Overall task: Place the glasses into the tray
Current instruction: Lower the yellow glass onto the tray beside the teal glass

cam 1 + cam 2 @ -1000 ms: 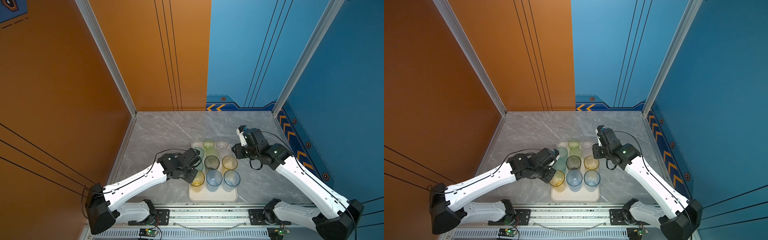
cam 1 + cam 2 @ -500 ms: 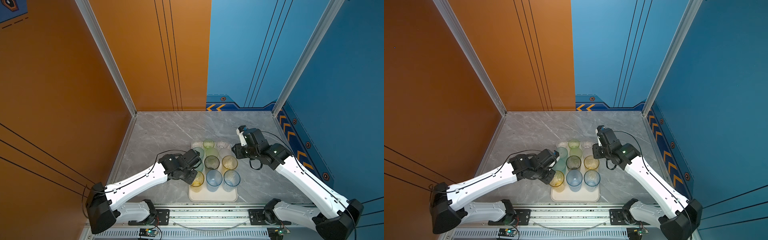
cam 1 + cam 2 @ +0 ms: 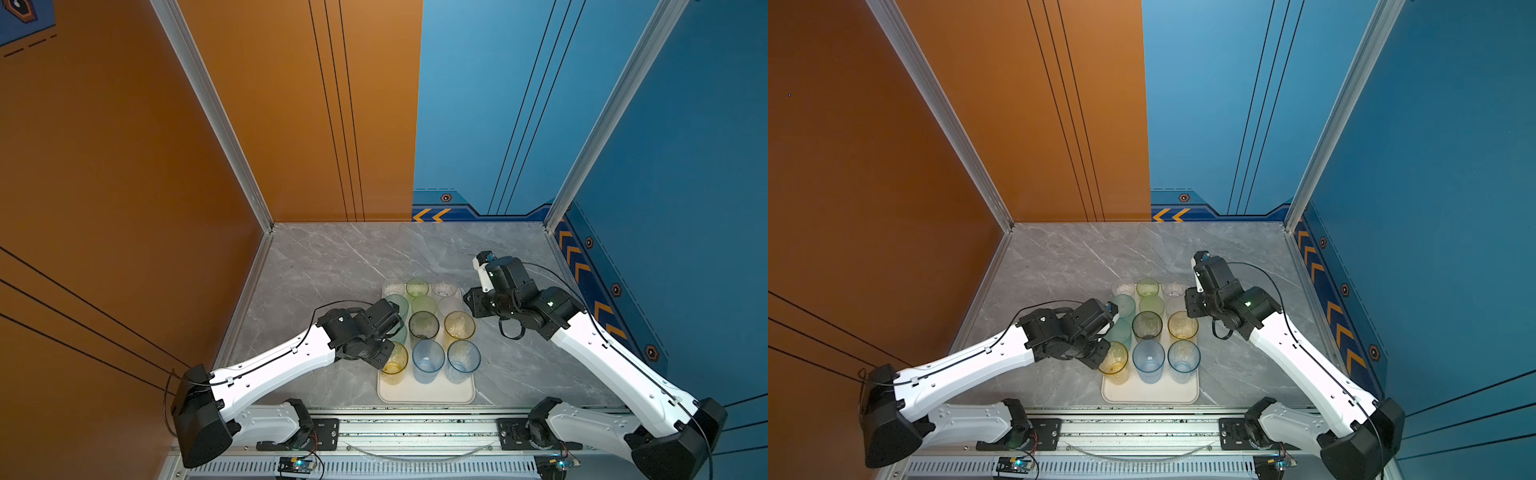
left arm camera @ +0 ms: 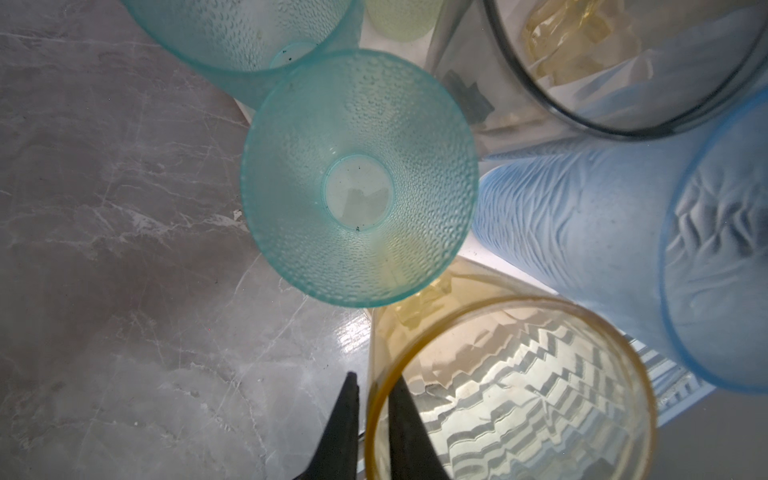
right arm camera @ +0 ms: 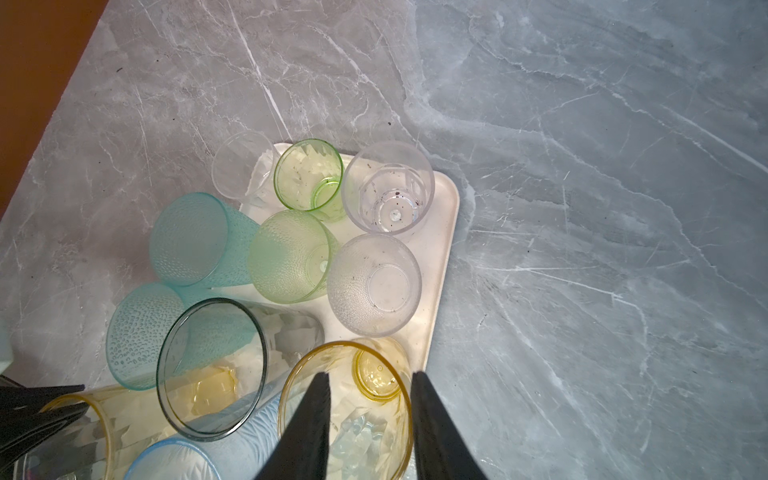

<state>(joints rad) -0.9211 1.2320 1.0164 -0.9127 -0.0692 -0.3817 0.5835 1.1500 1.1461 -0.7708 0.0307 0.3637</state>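
Loosened since a second ago, left gripper (image 4: 376, 377) straddles the rim of the near yellow tumbler (image 4: 519, 395), unclamped, on the tray (image 3: 424, 397); right gripper (image 5: 370, 374) hangs parted above the far yellow tumbler (image 5: 376, 376).
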